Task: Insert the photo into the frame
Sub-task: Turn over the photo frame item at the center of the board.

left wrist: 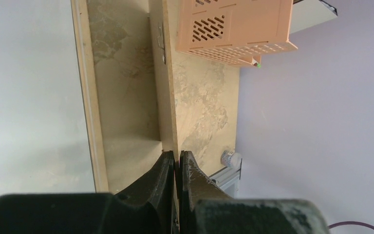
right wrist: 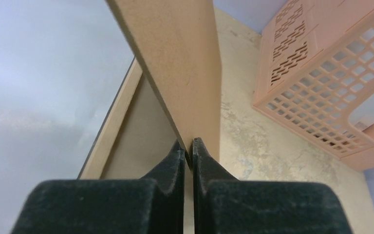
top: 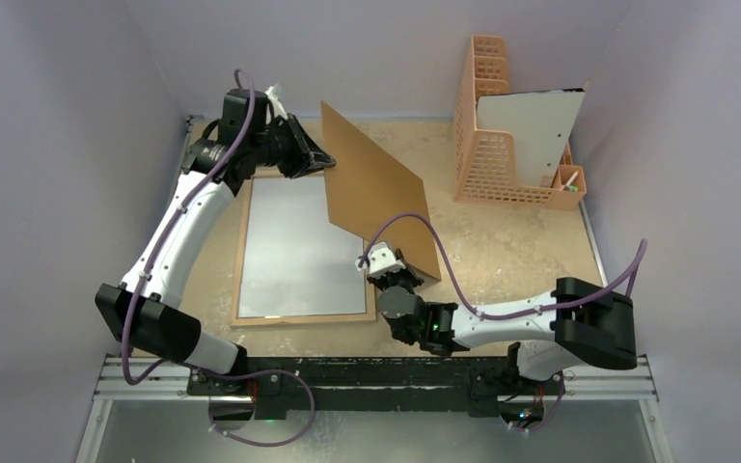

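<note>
The frame [top: 243,253] lies flat on the table, its light wood rim up around the clear glass pane [top: 294,251]. Over its right side a plain brown backing board [top: 376,188] is held tilted on edge. My left gripper [top: 323,157] is shut on the board's left edge [left wrist: 168,87], jaws [left wrist: 177,155] pinching it. My right gripper [top: 393,273] is shut on the board's near edge [right wrist: 185,58], fingertips [right wrist: 189,144] clamped on it. The photo [top: 531,125], a white sheet with a dark edge, stands in the orange basket.
The orange lattice basket [top: 487,154] stands at the back right, with a small compartment holding pens [top: 567,183]. Purple walls close in the table on three sides. The frame's wood rim [right wrist: 112,126] runs close under the right gripper.
</note>
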Robot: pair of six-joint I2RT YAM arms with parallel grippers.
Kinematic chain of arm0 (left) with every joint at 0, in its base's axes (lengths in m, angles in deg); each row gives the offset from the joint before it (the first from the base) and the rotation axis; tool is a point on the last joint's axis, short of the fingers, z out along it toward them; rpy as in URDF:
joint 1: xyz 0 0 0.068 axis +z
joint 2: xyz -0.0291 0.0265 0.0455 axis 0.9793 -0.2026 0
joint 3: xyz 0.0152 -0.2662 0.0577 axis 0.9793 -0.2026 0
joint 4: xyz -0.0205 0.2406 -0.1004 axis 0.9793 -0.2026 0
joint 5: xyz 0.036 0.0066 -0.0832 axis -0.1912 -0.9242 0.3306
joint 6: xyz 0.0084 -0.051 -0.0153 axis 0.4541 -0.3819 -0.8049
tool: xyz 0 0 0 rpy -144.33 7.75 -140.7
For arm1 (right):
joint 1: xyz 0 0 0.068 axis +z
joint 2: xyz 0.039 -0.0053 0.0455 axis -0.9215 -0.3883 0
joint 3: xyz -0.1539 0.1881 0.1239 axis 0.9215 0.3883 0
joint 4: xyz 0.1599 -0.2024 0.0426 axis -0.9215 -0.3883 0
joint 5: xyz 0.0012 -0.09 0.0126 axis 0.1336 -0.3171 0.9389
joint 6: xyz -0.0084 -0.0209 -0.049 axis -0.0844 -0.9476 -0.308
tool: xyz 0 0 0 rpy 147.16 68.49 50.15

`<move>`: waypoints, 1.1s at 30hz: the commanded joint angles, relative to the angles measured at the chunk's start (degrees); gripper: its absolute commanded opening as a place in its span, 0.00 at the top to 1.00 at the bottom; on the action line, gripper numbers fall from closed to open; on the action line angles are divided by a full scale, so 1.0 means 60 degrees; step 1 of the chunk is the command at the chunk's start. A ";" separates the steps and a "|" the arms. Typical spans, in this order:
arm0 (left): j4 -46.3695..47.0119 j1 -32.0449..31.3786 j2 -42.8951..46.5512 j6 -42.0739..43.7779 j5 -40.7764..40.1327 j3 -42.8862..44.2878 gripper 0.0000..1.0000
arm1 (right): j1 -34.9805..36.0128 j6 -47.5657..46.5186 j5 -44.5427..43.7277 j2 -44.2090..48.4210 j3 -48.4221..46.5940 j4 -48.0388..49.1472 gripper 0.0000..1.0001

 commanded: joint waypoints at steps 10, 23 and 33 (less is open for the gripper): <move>0.1500 0.0096 0.1239 0.0228 0.0472 0.0136 0.38 | -0.0071 -0.1268 0.0668 0.1817 0.0538 0.2733 1.00; 0.1891 0.0111 0.1905 0.1428 0.0103 0.0541 0.11 | -0.2249 0.1679 0.3892 0.4173 0.0635 0.1062 1.00; 0.2428 0.0111 0.1981 0.1664 -0.0071 -0.1361 0.11 | -0.3323 0.3114 0.5022 0.4748 -0.1237 -0.0881 1.00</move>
